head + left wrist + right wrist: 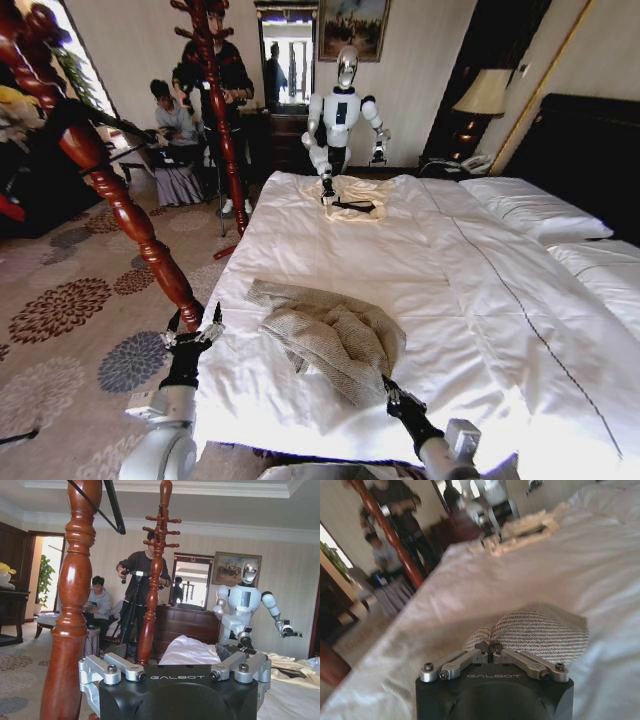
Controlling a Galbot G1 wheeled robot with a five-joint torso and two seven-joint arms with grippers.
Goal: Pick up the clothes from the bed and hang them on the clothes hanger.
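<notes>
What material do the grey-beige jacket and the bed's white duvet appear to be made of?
The jacket looks like coarse woven tweed, perhaps wool: its ribbed weave shows in the right wrist view, with a matte surface. The duvet seems smooth cotton-like cloth, plain, softly creased, with fine stitched lines.

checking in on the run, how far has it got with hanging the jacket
Early. Nothing is hung: the jacket lies crumpled on the bed. In hand: the right gripper is at the jacket's near edge, shut on a fold of it. The left gripper hangs open off the bed's side by a wooden post. Left: lifting the jacket and getting it onto a hanger.
</notes>
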